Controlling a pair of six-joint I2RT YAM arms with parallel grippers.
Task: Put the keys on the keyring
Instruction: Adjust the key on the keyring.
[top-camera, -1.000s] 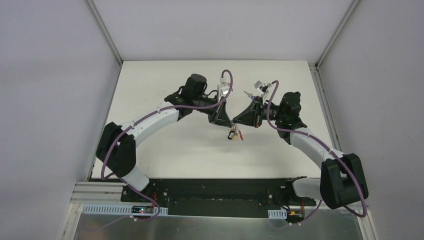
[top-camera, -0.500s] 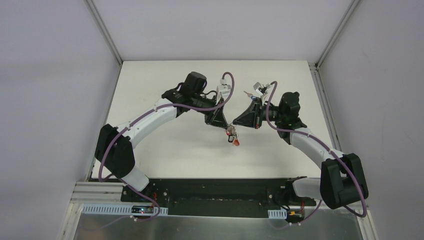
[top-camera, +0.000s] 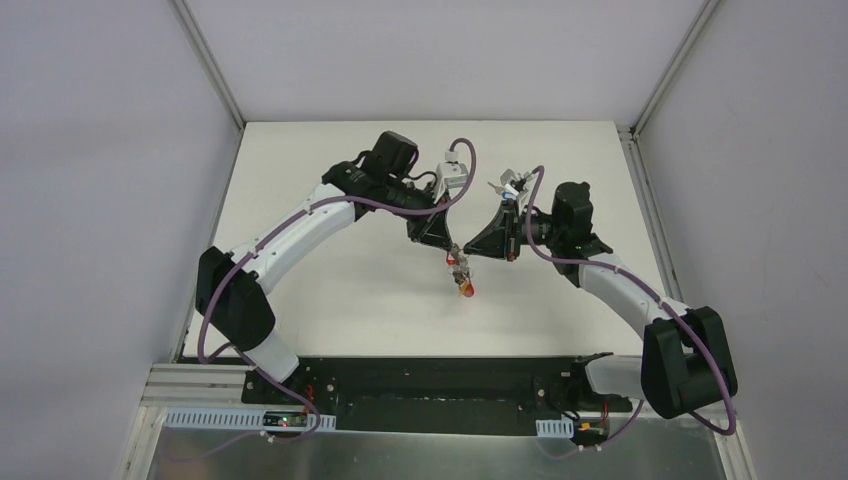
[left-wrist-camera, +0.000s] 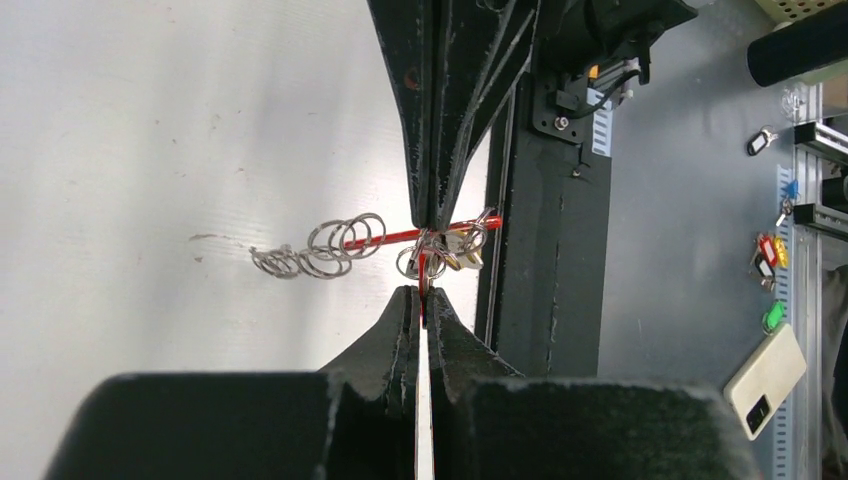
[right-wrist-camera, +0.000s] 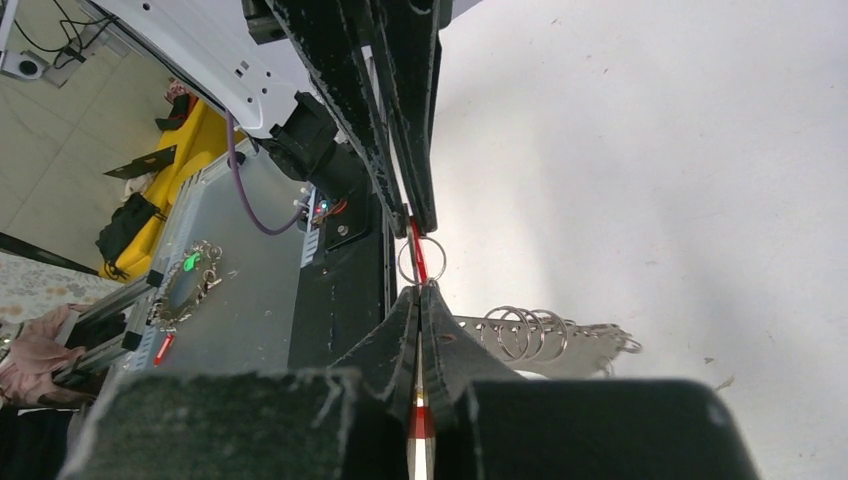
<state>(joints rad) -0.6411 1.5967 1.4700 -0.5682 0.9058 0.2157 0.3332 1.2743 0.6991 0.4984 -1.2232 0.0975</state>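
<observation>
In the middle of the overhead view the two arms meet tip to tip above the white table (top-camera: 330, 300). The left gripper (top-camera: 451, 250) comes in from the upper left and the right gripper (top-camera: 471, 254) from the right. Both have their fingers pressed together on the keyring (left-wrist-camera: 392, 237) and a key tag, which are held between them. In the left wrist view the fingers at the bottom pinch a red key tag, seen edge-on, at frame centre, while the other gripper clamps the loop from the top. A row of small split rings (left-wrist-camera: 325, 250) trails to the left of the pinch. A little cluster of metal pieces (left-wrist-camera: 458, 250) sits just right of it, too small to tell whether they are keys. In the overhead view a red-orange bit hangs just below the fingertips.
</observation>
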